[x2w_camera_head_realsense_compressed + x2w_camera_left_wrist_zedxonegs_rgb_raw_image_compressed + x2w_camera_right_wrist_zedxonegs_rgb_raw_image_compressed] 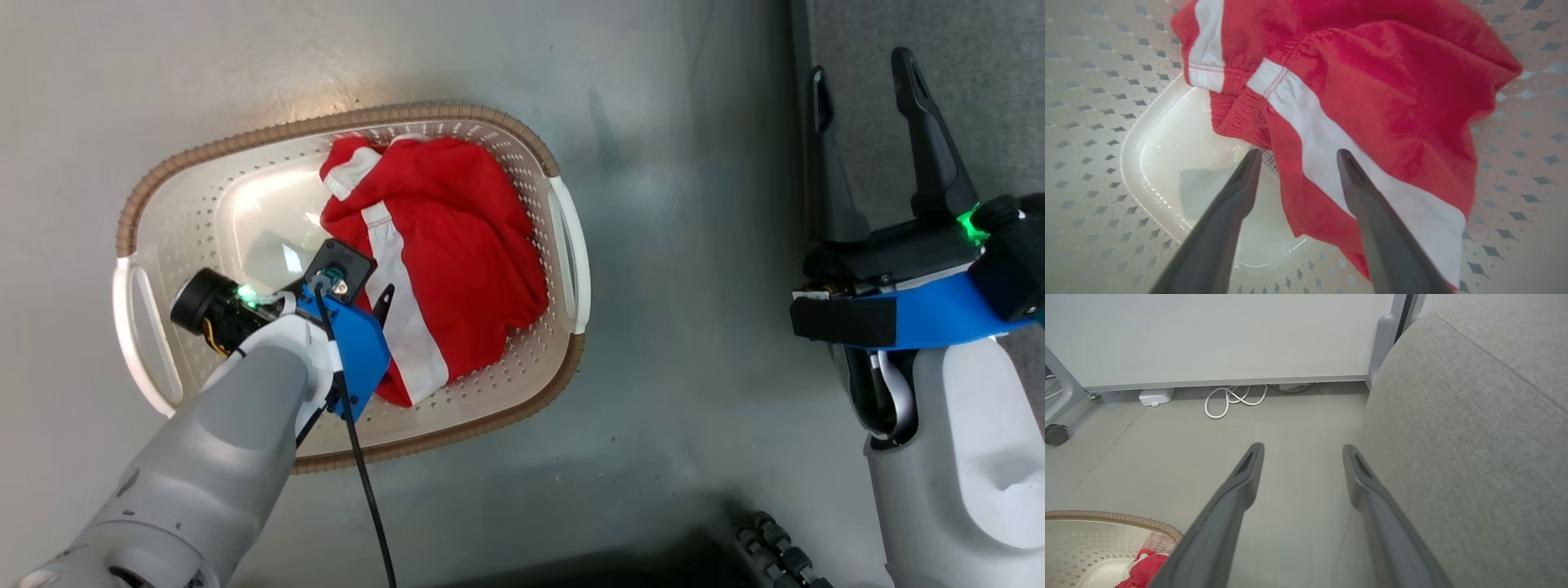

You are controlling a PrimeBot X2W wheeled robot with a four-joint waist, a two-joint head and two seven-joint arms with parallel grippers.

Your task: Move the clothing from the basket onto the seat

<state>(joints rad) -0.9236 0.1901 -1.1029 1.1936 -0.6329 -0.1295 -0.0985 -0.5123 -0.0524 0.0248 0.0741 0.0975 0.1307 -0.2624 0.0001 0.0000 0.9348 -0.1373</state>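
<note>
The cream basket with its brown rim stands on the grey floor. The red clothing with white stripes is bunched in its right half. My left arm reaches down into the basket. My left gripper is open, one finger over the bare basket floor and the other over the white stripe of the clothing, with nothing between them. My right gripper is open and empty, held off to the right beside the grey seat. The right wrist view has the seat on the right and the basket's rim at lower left.
A pale wall panel stands beyond the floor, with a coiled white cable and a small white box at its foot. A caster wheel sits far left. My wheeled base shows at the bottom.
</note>
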